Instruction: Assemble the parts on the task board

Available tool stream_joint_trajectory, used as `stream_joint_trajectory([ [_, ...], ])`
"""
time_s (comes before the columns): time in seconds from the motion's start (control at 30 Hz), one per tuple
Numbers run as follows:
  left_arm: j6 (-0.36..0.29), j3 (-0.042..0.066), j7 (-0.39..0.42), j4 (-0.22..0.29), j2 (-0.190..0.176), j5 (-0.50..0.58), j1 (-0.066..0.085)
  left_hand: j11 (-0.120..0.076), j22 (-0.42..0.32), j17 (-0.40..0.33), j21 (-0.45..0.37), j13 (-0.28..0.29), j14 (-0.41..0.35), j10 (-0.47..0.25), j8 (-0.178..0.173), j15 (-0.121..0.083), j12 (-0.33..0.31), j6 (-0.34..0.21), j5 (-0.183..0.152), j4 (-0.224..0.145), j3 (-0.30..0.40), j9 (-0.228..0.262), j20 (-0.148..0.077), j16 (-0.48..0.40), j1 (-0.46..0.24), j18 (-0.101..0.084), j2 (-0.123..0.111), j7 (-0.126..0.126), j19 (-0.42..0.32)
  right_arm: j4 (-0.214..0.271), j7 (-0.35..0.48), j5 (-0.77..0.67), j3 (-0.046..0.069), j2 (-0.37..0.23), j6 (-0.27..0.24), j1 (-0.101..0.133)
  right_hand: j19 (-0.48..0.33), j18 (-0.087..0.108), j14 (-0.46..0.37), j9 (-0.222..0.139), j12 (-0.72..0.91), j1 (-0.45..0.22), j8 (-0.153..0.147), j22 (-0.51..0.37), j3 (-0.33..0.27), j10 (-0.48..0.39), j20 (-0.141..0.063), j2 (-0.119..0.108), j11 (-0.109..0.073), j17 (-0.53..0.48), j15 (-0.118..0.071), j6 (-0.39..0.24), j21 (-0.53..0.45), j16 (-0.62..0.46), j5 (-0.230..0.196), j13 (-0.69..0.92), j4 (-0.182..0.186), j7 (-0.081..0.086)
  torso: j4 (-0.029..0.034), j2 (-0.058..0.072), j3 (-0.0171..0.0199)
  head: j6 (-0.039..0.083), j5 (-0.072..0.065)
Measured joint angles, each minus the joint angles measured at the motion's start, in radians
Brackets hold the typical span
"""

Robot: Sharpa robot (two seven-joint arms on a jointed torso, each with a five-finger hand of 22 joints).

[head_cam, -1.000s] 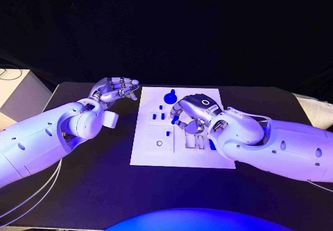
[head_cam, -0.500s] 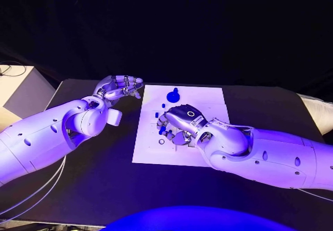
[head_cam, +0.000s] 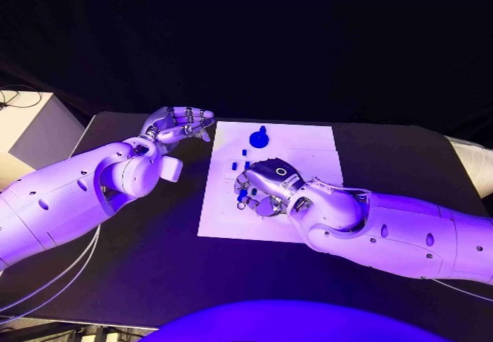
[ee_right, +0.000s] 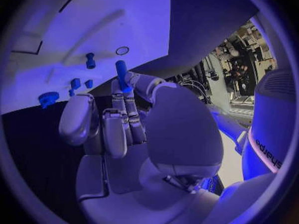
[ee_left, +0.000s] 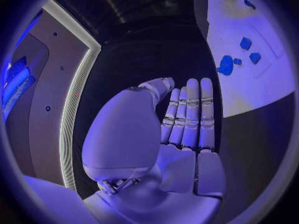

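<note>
White and flat, the task board (head_cam: 269, 221) lies in the middle of the black bench (head_cam: 154, 256). The right hand (head_cam: 264, 187) hovers over the board's central area, its fingers (ee_right: 122, 115) curled in and clamped on a slim blue peg (ee_right: 121, 75), which sticks out past the fingertips in the right wrist view. Just beyond the peg tip on the board sits a small ring-shaped mark (ee_right: 122, 50), and near it stands a short blue pin (ee_right: 90, 60).

Toward the far edge of the board rests a blue gear-like part (head_cam: 258, 138), toothed round its rim. Between it and the right hand lie a few small blue blocks (head_cam: 244, 151); in the left wrist view they appear as separate pieces close to the gear. I cannot tell whether each sits in a recess or simply on the surface.

The left hand (head_cam: 177, 127) is held above the bench just beside the board's far left corner, not touching it. Its fingers (ee_left: 189, 115) lie straight and side by side with the thumb folded alongside, and they hold nothing.
</note>
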Motion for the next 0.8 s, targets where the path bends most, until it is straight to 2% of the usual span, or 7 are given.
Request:
stream_joint_trajectory([
  [0.23, 0.000, 0.000, 0.000, 0.000, 0.000, 0.000, 0.000, 0.000, 0.000, 0.000, 0.000, 0.000, 0.000, 0.000, 0.000, 0.000, 0.000, 0.000, 0.000, 0.000, 0.000, 0.000, 0.000, 0.000, 0.000, 0.000, 0.000, 0.000, 0.000, -0.001, 0.000, -0.001, -0.002, 0.004, 0.017, -0.002, 0.000, 0.000, 0.000, 0.001, 0.000, 0.000, 0.000, 0.000, 0.000, 0.000, 0.000, 0.000, 0.000, 0.000, 0.000, 0.000, 0.000, 0.000, 0.000, 0.000, 0.000, 0.000, -0.0024, 0.000, 0.0012, -0.004, 0.005],
  [0.8, 0.000, 0.000, 0.000, 0.000, 0.000, 0.001, 0.000, 0.000, 0.000, 0.000, 0.000, 0.000, 0.000, 0.000, 0.000, 0.000, 0.000, 0.000, 0.000, 0.000, 0.000, 0.000, 0.000, 0.000, 0.000, 0.000, 0.000, 0.000, 0.000, -0.014, 0.001, 0.000, -0.008, 0.011, 0.047, -0.005, 0.000, 0.000, 0.000, 0.001, -0.006, 0.000, 0.000, 0.000, 0.000, 0.000, 0.000, 0.000, 0.000, 0.000, 0.000, -0.002, 0.000, 0.000, -0.001, 0.000, 0.000, 0.001, -0.0018, 0.000, 0.0012, -0.013, 0.007],
])
